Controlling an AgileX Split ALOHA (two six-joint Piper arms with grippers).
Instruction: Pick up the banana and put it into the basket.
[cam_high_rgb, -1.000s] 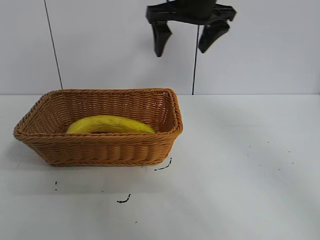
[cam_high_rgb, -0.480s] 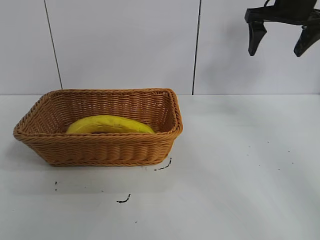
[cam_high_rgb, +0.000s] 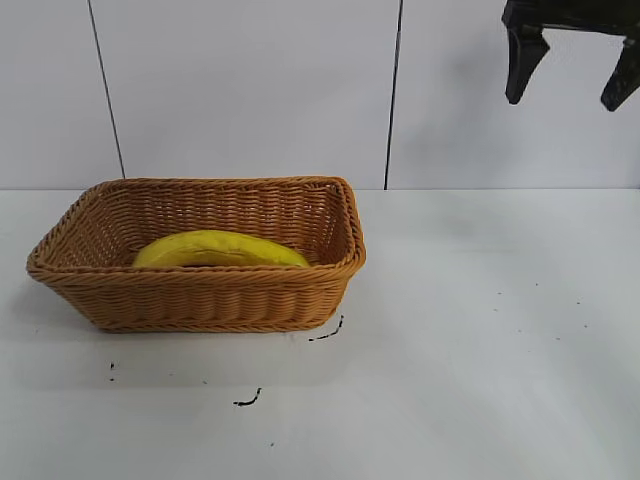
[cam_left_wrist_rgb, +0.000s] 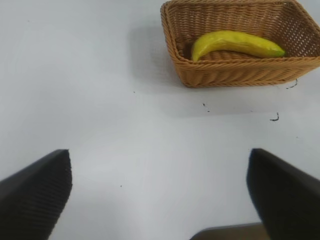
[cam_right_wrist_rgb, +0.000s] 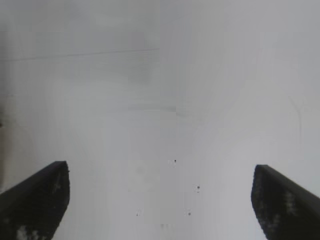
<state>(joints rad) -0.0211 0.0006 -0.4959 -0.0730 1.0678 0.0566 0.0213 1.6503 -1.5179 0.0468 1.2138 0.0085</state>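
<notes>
The banana is lying inside the basket, curved along its near wall, and the basket is sitting toward the left side of the table, close to the back edge. The right gripper is hanging high over the table's right back corner, well apart from the basket, its jaws spread wide and holding nothing; the right wrist view is showing only bare tabletop between the fingers. The left gripper is parked off the basket's end, also gaping and empty, looking across the table at the basket.

By the look of it, the job is done and the right arm is clearing out. What could still go wrong? Not much, but a low sweep back across the table could be clipping the braided rim and shoving the light basket or tipping it. The banana's far tip is possibly resting up on the weave; from here that is hard to say, and a jolt might be rolling it. Small dark specks are dotting the table in front.
</notes>
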